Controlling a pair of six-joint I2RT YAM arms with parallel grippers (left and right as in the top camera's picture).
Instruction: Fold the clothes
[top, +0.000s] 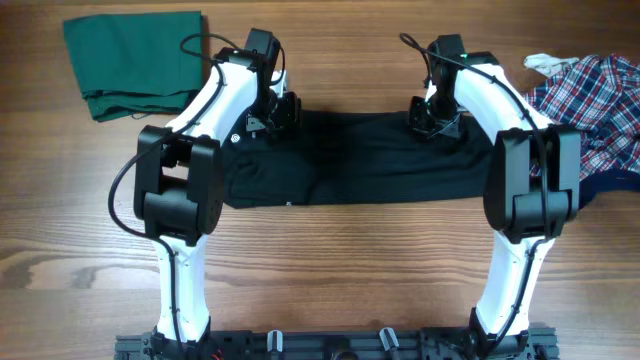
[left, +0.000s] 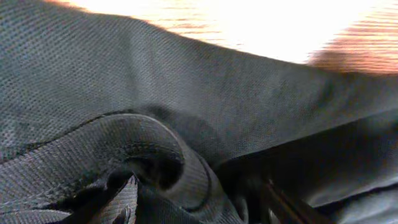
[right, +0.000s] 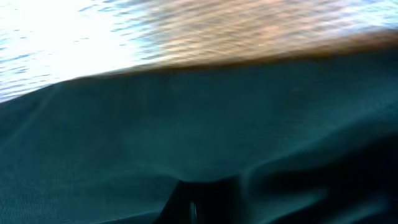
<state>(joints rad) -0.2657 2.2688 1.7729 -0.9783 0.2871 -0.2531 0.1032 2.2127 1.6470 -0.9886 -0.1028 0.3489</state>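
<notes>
Garments number more than three on the one wooden table, with two arms reaching up from the lower edge of the overhead view. At the upper left lies a folded green garment, apart from the rest. Next comes the left gripper, lowered onto the upper left edge of the black shirt. In its wrist view a stitched hem curls up in a fold close to the lens. The fingers are mostly hidden by fabric, but they are partly open, not pinching it.

The black shirt stretches as one wide band across the middle of the table, between the two arms. The right gripper sits on the shirt's upper right edge. Its wrist view is blurred, filled with dark cloth below a strip of wood, and its fingers are shut. At the far right a plaid shirt lies crumpled, just beside the right arm.
</notes>
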